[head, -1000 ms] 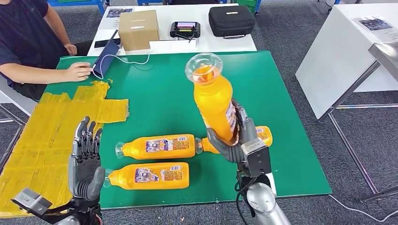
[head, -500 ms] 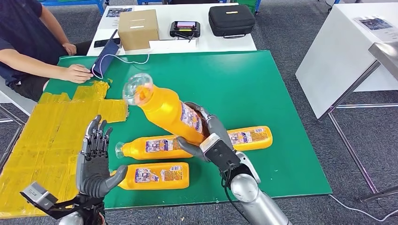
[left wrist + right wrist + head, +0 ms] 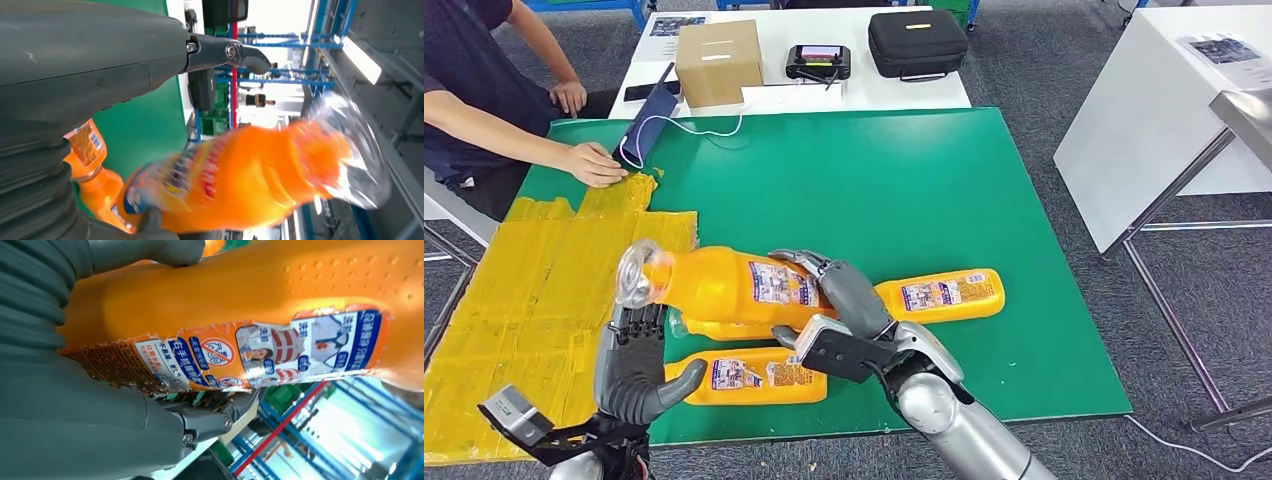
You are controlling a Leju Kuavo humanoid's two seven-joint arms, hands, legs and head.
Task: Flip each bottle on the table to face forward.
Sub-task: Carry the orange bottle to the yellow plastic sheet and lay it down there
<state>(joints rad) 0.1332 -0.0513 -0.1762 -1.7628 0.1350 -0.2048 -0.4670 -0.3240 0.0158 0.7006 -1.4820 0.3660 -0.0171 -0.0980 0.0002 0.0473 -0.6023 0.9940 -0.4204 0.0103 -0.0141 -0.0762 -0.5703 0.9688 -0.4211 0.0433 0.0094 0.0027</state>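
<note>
My right hand (image 3: 839, 310) grips an orange bottle (image 3: 724, 283) with a clear cap, held almost level above the table, cap toward the left; its torn label (image 3: 260, 357) faces the right wrist camera. My left hand (image 3: 634, 360) stands open just under the cap end, thumb out, not touching the bottle (image 3: 250, 180). Three more orange bottles lie on the green mat (image 3: 904, 180): one at the front (image 3: 749, 374), one partly hidden under the held bottle (image 3: 714, 329), one to the right (image 3: 944, 295).
Yellow tape (image 3: 534, 280) covers the mat's left side. A person's hand (image 3: 594, 163) rests at the far left by a blue pouch (image 3: 649, 122). On the white table behind are a cardboard box (image 3: 719, 62), a small screen device (image 3: 818, 62) and a black case (image 3: 917, 43).
My right hand has swung the bottle from upright down to nearly level, cap now pointing left. My left hand has shifted slightly sideways and stayed open, now under the cap end.
</note>
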